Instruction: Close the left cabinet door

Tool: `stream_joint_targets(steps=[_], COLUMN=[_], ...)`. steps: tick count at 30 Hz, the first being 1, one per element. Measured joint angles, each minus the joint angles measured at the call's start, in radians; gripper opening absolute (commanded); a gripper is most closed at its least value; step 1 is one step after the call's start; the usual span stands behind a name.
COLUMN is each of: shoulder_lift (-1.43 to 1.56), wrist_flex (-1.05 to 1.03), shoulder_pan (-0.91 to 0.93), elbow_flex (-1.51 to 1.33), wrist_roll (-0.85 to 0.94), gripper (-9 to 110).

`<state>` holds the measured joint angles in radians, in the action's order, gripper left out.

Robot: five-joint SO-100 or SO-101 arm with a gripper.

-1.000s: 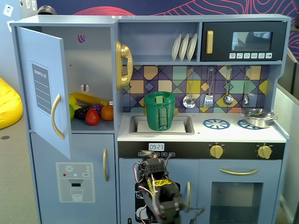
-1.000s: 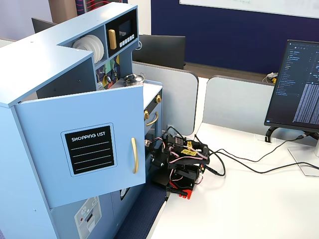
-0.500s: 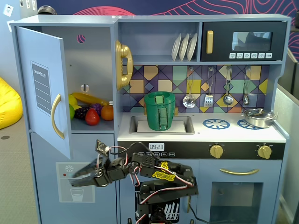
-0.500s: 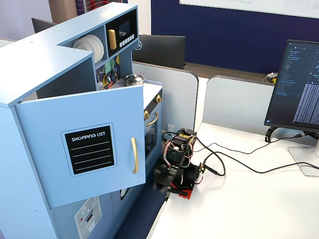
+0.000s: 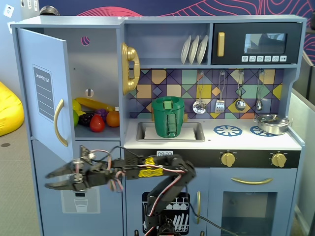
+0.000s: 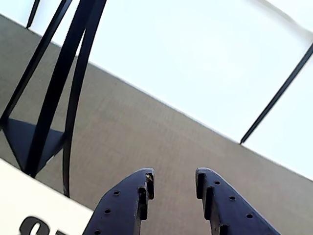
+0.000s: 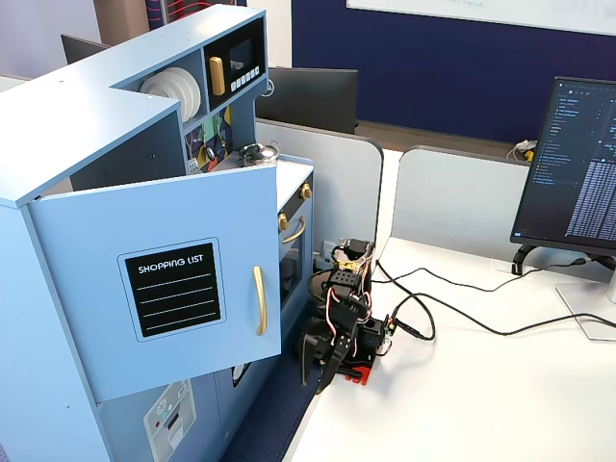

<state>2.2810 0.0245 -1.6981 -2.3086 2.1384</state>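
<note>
Toy kitchen, one unit, pale blue, seen from the front in a fixed view.

Left cabinet door point(image 5: 45, 93): one, swung wide open toward the camera, hinged at the far left edge; one black list panel and one curved gold handle point(image 5: 60, 123) on its face. In the side fixed view the same door point(image 7: 154, 289) stands out at an angle from the cabinet.

Cabinet interior: one shelf with a heap of toy fruit point(image 5: 96, 115), count unclear.

Claw point(image 5: 49, 178): one, below the open door's lower edge, pointing left, its two fingers apart and holding nothing. Wrist view shows both fingers point(image 6: 129, 200) spread over grey floor.

Gold telephone point(image 5: 130, 68): one. Plates point(image 5: 194, 49): three, upright. Green pot point(image 5: 168, 116): one, in the sink. Hanging utensils point(image 5: 220, 93): four. Microwave point(image 5: 256, 44): one. Steel pan point(image 5: 272, 123): one. Gold knobs point(image 5: 228, 158): two.

White bench point(image 7: 481, 385): one, carrying the arm base and a monitor point(image 7: 577, 168).
</note>
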Motion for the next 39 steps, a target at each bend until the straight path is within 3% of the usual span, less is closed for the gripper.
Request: stream_joint_targets(steps=[10,24,39], shoulder_lift=[-0.307,-0.290,-0.126], wrist_flex=[0.009,0.011,0.011], shoulder_pan=[0.014,0.221,0.758], elbow_flex=[0.276,0.308,0.233], wrist_roll=[0.084,0.112,0.078], gripper=[0,0,0])
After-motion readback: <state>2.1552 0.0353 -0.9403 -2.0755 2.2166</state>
